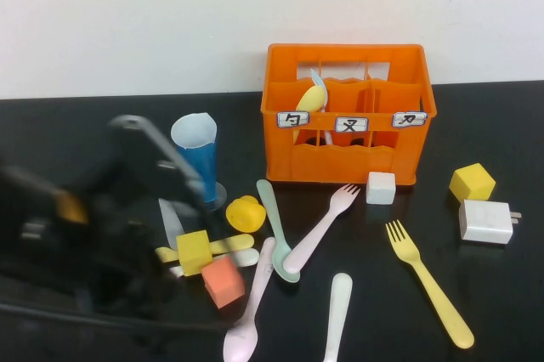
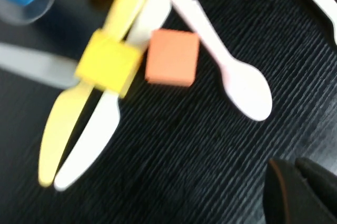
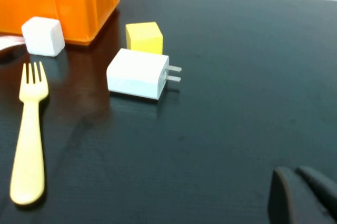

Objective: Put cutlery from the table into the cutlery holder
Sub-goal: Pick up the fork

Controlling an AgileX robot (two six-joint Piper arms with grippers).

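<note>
Overhead and wrist views of a black table [image 1: 510, 294] carrying scattered cutlery and the orange cutlery holder [image 1: 348, 111]. The holder stands at the table's far side, centre-right, and already contains a yellow spoon [image 1: 311, 97] leaning tilted in its left compartment. Three white labels [image 1: 352, 124] on its front rail bear black characters too small to read with certainty.

On the table in front of the holder: a pink fork [image 1: 319, 226] lies diagonally, tines toward the holder, its handle end resting in the bowl of a mint green spoon [image 1: 276, 226], whose handle points away from the robot. A pink spoon [image 1: 248, 315] lies with its bowl toward the robot. A white utensil [image 1: 337, 315] lies roughly lengthwise toward the robot. A yellow fork [image 1: 429, 281] lies on the right, tines pointing to the far side and slightly left.

A yellow knife [image 2: 79, 98] and a white knife [image 2: 102, 113] lie parallel and touching, a yellow cube [image 2: 109, 62] sitting across both; an orange cube [image 2: 172, 57] lies just beside them. A grey knife [image 1: 170, 222] lies near the blue cup [image 1: 197, 158].

The left tool [image 2: 300, 192] hovers over the table's left side near the knives, its arm blurred and bent low; its jaws are closed and hold nothing. The right tool [image 3: 303, 197] is held well above table height, well short of a white plug adapter [image 3: 137, 74], a second yellow cube [image 3: 144, 37] and a white cube [image 3: 43, 36]; its jaws appear closed and empty.
</note>
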